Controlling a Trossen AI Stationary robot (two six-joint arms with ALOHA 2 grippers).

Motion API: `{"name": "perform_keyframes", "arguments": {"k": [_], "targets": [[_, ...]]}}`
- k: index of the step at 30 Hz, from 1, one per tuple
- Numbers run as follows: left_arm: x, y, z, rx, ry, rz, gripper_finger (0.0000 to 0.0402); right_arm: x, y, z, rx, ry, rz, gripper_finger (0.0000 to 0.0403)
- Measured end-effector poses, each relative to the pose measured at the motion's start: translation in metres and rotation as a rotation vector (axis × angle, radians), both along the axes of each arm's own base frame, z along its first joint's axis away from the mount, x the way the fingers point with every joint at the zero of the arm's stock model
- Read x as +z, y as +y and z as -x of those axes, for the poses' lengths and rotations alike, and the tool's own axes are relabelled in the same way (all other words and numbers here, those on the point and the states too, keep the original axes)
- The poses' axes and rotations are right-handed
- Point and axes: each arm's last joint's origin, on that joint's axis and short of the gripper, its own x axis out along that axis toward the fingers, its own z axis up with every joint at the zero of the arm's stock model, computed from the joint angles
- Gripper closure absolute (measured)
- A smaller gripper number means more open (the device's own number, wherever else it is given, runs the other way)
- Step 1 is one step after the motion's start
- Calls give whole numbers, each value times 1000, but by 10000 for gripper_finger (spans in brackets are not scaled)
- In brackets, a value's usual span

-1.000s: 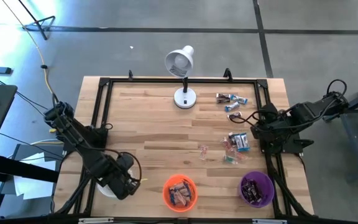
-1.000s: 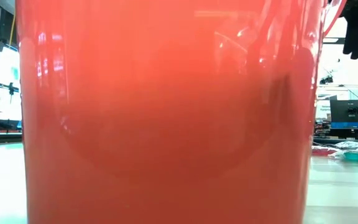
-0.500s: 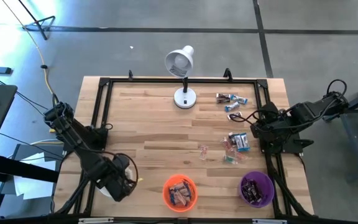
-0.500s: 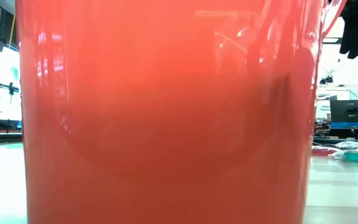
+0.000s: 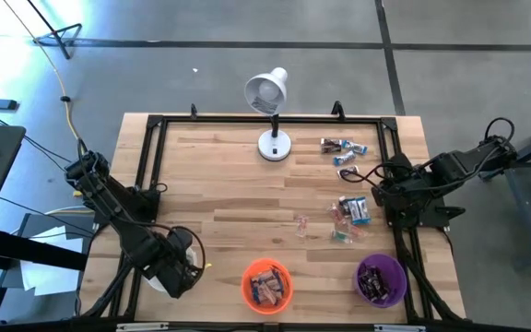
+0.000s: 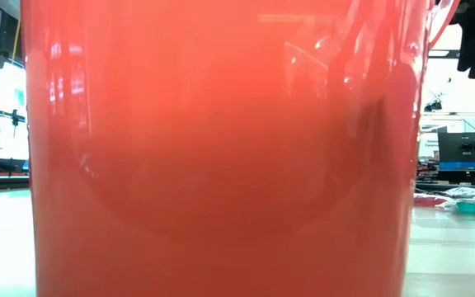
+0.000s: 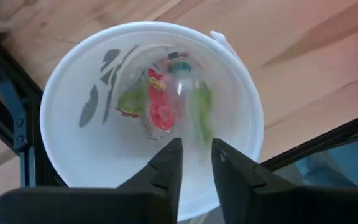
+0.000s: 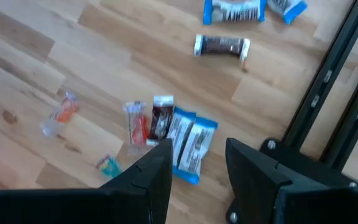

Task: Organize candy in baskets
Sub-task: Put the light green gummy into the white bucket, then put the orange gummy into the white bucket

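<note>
Left gripper hovers above white translucent round basket at table's front left corner; jaws slightly parted, nothing pinched. Clear-wrapped red and green candies lie inside. Right gripper above loose blue and brown wrapped candies at right side; jaws spread, empty. Bright orange round basket and purple round basket at front edge, both holding candy.

You see a light wooden table, planked; a glossy translucent plastic orange basket; a smooth milky plastic white basket; shiny foil candy; a matt black frame.
</note>
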Motion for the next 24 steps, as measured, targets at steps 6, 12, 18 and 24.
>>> {"name": "perform_keyframes", "arguments": {"k": [6, 12, 18, 24], "targets": [[0, 3, 2, -45, 18, -35, 298, 0, 1, 0, 16, 19, -39, 259], [1, 17, -14, -62, -152, -201, 296, 0, 2, -2, 14, -4, -40, 259], [2, 38, -33, -120, -371, -519, 305, 0, 2, -3, -52, -31, -69, 259], [-38, 54, -65, -165, -395, -291, 317, 0, 4, -4, -80, -41, -112, 259]]}}
